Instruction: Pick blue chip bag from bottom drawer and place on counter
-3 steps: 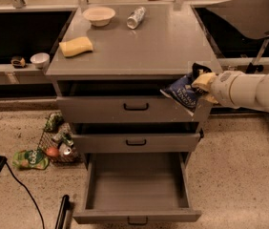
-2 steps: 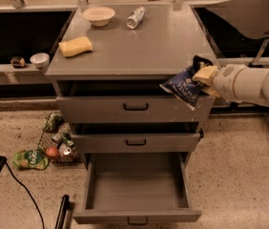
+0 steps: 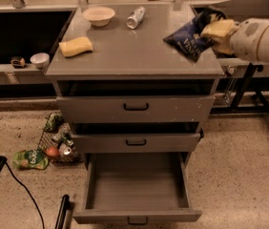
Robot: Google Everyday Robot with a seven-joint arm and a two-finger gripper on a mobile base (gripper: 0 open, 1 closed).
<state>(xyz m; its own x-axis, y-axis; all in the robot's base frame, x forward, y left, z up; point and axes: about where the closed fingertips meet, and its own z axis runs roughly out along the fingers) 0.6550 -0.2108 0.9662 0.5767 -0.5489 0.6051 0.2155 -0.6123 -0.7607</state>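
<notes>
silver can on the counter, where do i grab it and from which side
Grip the silver can across its middle from above: it lies on its side on the counter, flanks free. The gripper is over the counter's right edge, shut on the blue chip bag.

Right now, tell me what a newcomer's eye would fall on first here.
First, the blue chip bag, pinched in the gripper that reaches in from the right, over the right front part of the counter. Next, the bottom drawer, pulled wide open at the cabinet's foot. On the counter's left lies a yellow sponge, with a bowl and a silver can behind it.
</notes>
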